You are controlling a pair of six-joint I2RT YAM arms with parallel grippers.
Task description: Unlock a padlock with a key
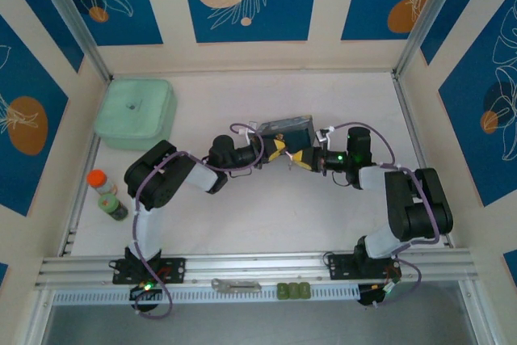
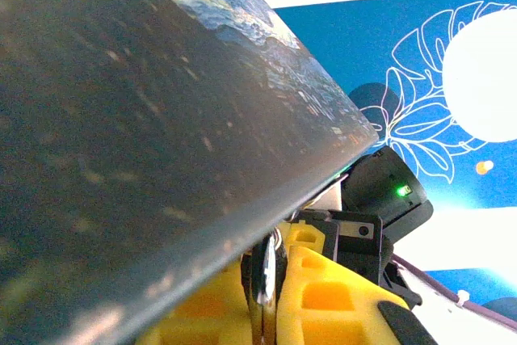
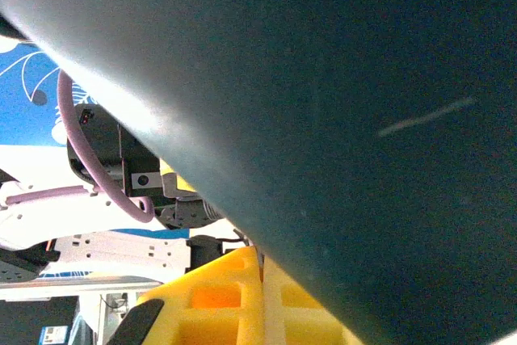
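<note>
Top external: at 6 o'clock of tin (image 1: 287,128), left tool (image 1: 279,150) is closed on a metal piece (image 2: 263,274); right tool (image 1: 301,159) cannot be judged. Insertion step seems underway; fine alignment is needed.

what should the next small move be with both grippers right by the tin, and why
Probably ease the left gripper and right gripper slightly toward the bases, off the tin. They meet tip to tip, the left pinching a thin metal piece, and the tin's dark wall crowds both wrist cameras.
</note>
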